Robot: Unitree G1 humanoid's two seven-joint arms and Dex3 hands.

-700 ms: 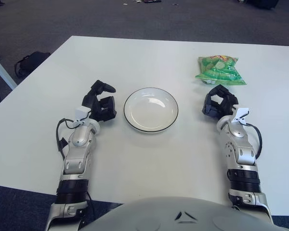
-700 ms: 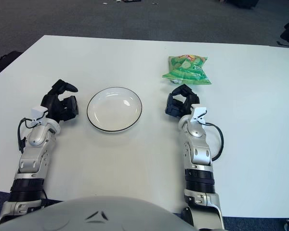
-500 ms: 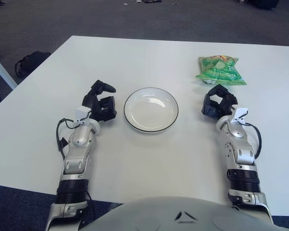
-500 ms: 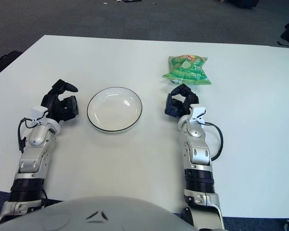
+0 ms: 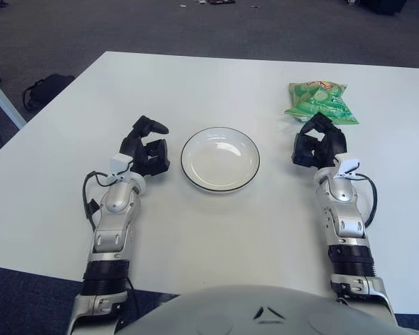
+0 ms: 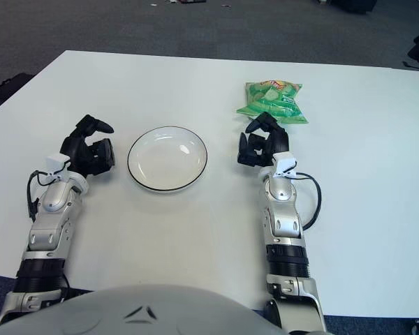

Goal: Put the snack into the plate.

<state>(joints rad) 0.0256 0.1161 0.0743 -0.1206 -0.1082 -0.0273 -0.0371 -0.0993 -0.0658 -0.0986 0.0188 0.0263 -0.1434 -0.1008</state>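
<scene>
A green snack bag lies flat on the white table at the far right. A white plate with a dark rim sits empty in the middle. My right hand is just in front of the bag, its black fingers relaxed and holding nothing, the fingertips close to the bag's near edge. My left hand shows to the left of the plate, fingers loosely curled and empty.
The table's far edge borders dark carpet. A black bag lies on the floor off the table's left side. A cable loops beside my right wrist.
My right hand has risen slightly. The left hand and the plate have stayed put.
</scene>
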